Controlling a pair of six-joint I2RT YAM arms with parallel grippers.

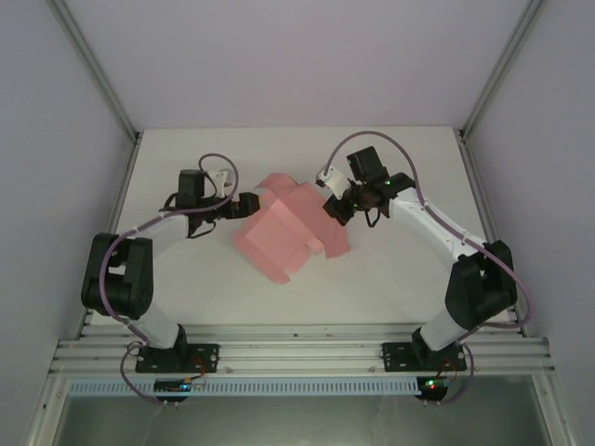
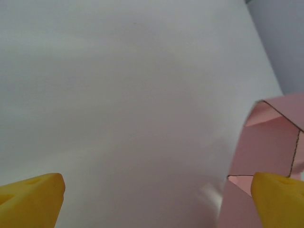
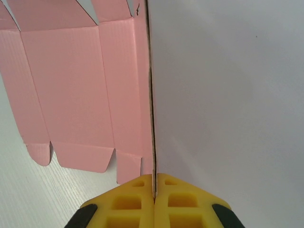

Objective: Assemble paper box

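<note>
Left arm [image 1: 177,223] extends from the desk's [image 1: 400,279] near-left corner toward the ctr, w/ the left tool [image 1: 240,206] right at the left edge of the paper box [image 1: 288,232]. Left tool jaws stand wide: in the left wrist view the two yellow fingertips [image 2: 33,199] sit at the bottom corners w/ bare white desk btwn them. A raised pink flap w/ a crease and a cut edge shows just beside the right-hand fingertip; can't tell if they touch. Paper box is a die-cut salmon-pink sheet, mostly unfolded, held up above approx mid-desk, well apart from every edge. Most panels and small tabs are spread flat; some flaps on the far side look lifted. At its right side the right tool [image 1: 333,208] is pinched tight on the paper box. In the right wrist view the yellow pads [image 3: 164,187] meet w/ one panel's thin edge standing upright btwn them, seen edge-on as a dark line. The rest of the sheet hangs above the desk to the left of that line, w/ creases and rounded tabs visible. Right arm [image 1: 432,228] extends from the near-right corner, a purple cable [image 1: 367,134] looping above its wrist.
</note>
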